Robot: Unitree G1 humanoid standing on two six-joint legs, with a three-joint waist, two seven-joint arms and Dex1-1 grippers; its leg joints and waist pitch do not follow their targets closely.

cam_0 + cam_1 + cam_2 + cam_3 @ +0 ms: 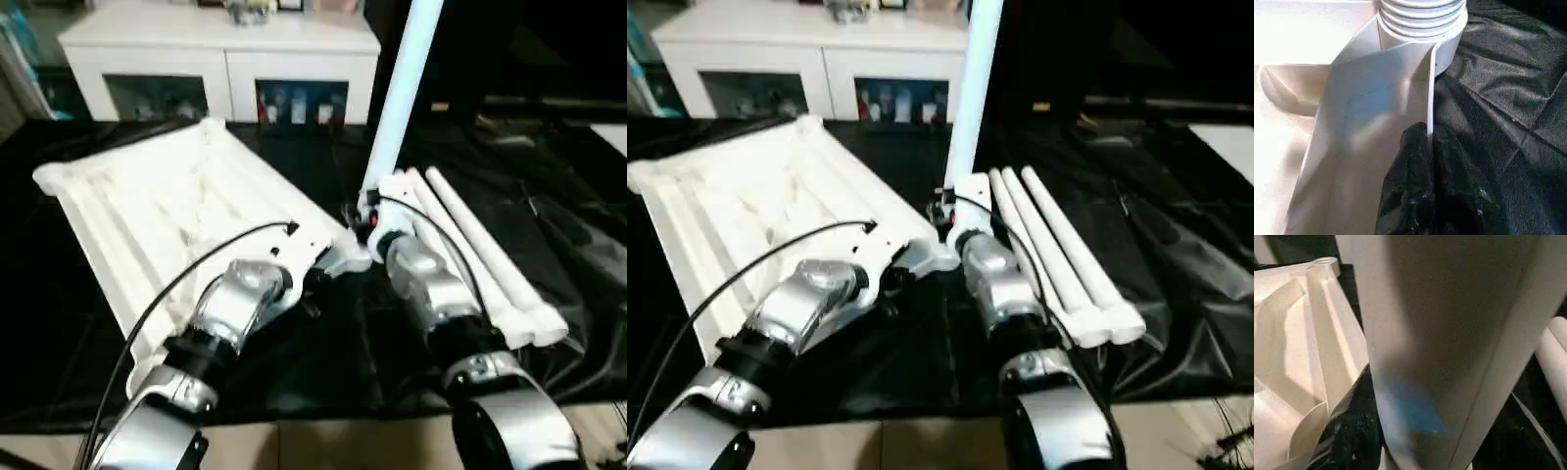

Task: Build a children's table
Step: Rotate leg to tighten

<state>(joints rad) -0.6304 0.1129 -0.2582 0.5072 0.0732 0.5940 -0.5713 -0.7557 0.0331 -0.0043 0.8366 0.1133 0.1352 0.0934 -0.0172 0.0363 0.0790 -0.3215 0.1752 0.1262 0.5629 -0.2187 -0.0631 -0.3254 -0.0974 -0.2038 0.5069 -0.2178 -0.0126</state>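
The children's table's white tabletop lies ribbed side up on the black sheet, left of centre. One white leg stands upright at its near right corner socket, its threaded end sitting in the socket. My right gripper is shut on the lower part of that leg, which looms close in the right wrist view. My left gripper is shut on a thin wall of the tabletop just beside that socket. Three more legs lie side by side to the right of my right arm.
A white cabinet with glass doors stands behind the work table. The black sheet lies in wrinkles on the right, beyond the lying legs. A black cable loops over my left forearm.
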